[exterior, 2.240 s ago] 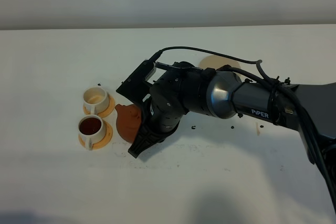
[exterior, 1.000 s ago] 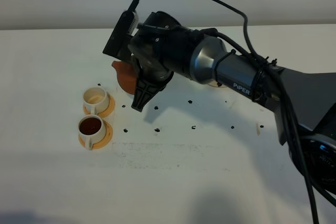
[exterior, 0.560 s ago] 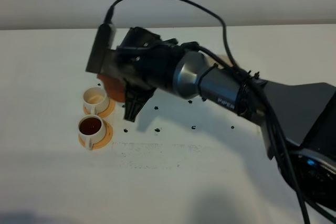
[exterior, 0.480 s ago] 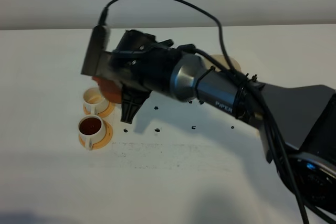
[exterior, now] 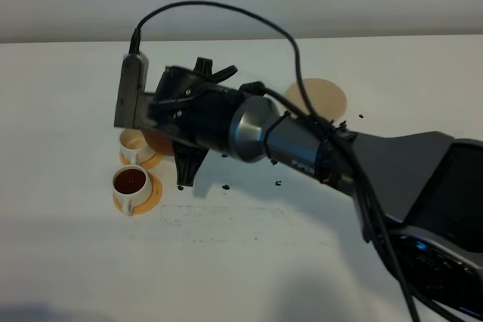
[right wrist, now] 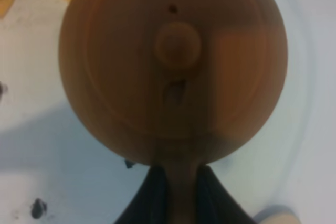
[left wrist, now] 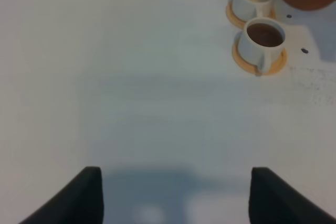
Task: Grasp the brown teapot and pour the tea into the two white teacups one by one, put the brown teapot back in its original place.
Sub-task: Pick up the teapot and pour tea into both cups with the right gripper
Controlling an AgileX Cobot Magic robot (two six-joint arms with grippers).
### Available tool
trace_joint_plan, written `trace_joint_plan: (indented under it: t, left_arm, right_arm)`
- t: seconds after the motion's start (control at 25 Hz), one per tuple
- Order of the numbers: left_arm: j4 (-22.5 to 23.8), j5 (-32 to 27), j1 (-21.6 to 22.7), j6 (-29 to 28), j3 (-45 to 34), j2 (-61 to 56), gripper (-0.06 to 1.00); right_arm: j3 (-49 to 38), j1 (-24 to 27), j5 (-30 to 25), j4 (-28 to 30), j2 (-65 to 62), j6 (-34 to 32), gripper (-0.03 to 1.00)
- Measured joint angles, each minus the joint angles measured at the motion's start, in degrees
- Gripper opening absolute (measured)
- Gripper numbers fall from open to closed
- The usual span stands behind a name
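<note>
While my right hand (right wrist: pixel 177 177) is clenched on the teapot (right wrist: pixel 173 61), that one pot is all I carry. Its handle is pinched between my two dark fingers (right wrist: pixel 144 200), and its round lid with the knob faces my wrist.

Two cups stand on the tabletop (exterior: pixel 249 262). I take the full cup (exterior: pixel 130 181), dark with tea, as my mark. The empty cup (exterior: pixel 133 145) stands just beside it on the farther side, close but apart from it. There are two orange saucers (exterior: pixel 155 192), one under each cup.

The teapot is just beyond the full cup. In the high view it sits right against the empty cup's side, mostly hidden under my arm. Whether its spout is over that rim I cannot tell.

One beige coaster (exterior: pixel 321 99) lies well apart from the full cup, off to the right and farther back. Several dark specks (exterior: pixel 225 186) dot the tabletop to the right of the full cup.

My left hand (left wrist: pixel 176 182) is released, its two fingers (left wrist: pixel 79 198) spread wide over plain tabletop. The full cup is well apart from it.
</note>
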State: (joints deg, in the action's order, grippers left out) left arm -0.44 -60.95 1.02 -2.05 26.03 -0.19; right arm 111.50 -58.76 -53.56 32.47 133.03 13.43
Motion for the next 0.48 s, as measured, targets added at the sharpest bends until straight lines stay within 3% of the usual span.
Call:
trace_joint_plan:
  t: [0.48]
  left_arm:
    - [0.0,0.0,0.0,0.0,0.0,0.0,0.56]
  right_arm:
    - [0.36,-0.82,-0.57,5.16,0.24,0.05,0.1]
